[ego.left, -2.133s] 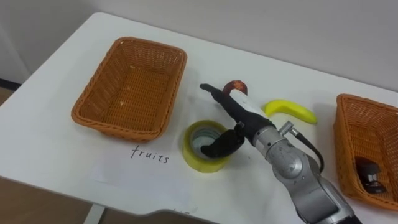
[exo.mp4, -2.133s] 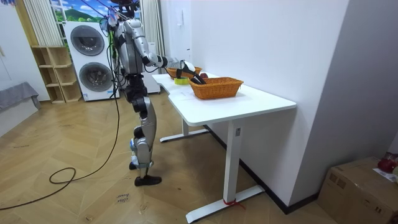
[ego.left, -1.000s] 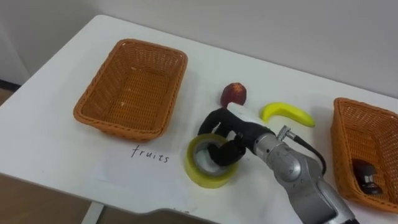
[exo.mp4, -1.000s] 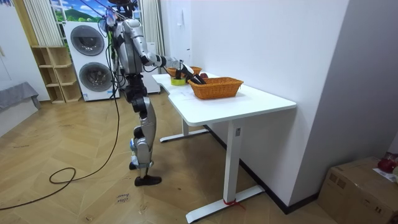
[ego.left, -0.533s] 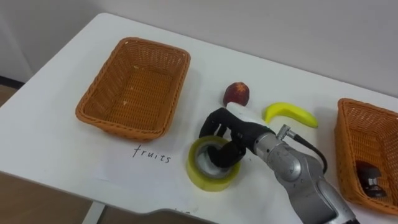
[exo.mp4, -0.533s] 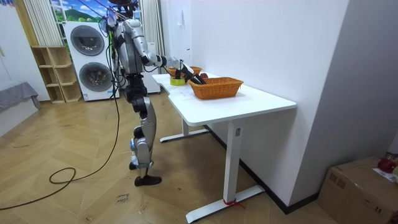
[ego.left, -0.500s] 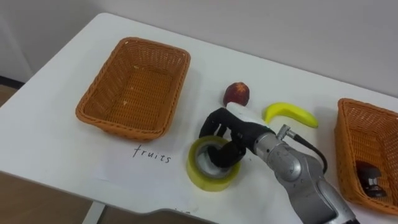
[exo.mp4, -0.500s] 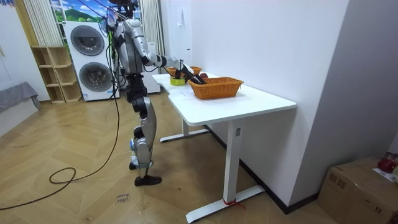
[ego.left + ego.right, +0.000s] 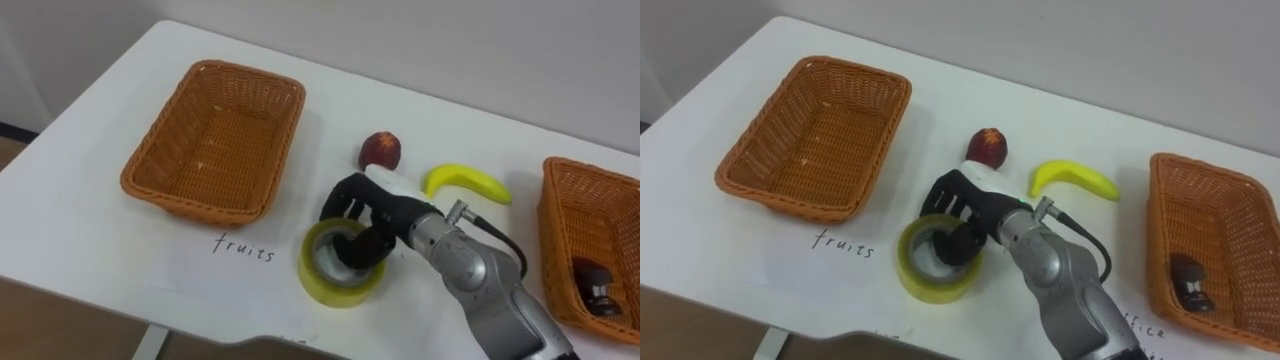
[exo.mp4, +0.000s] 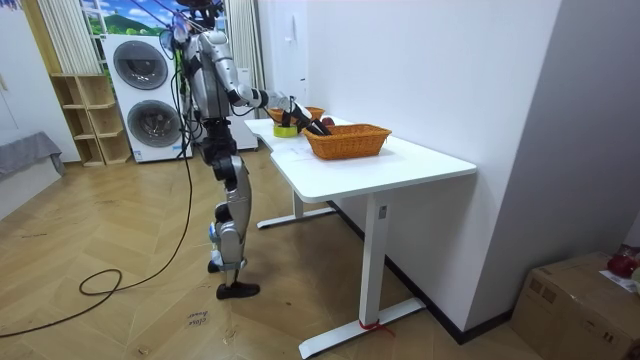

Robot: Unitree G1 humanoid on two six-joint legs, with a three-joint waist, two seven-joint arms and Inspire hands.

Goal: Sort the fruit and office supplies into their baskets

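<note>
The white desk (image 9: 80,215) carries everything. In the room view the robot stands upright at the desk's end on the room view's left, with 2 stacked washing machines (image 10: 141,92) behind it.

An empty wicker basket (image 9: 215,140) sits toward the desk's far-left corner. A sheet of paper (image 9: 195,272) with a handwritten label lies just in front of it, near the front edge. A 2nd wicker basket (image 9: 590,215) stands on the desk's right side and holds 1 small dark object (image 9: 598,281) that is too small to make out.

The right hand (image 9: 372,215) reaches in from the lower right and grips the yellow tape roll (image 9: 335,292). Its fingers are curled over the roll's far rim and its thumb is pressed down inside the core. The roll lies flat on the desk, close to the front edge and between the 2 baskets.

Behind the hand, toward the back edge, a banana (image 9: 465,183) lies on the bare desk. A red apple (image 9: 380,151) sits just to its left. The 2 fruits lie apart and outside both baskets.
</note>
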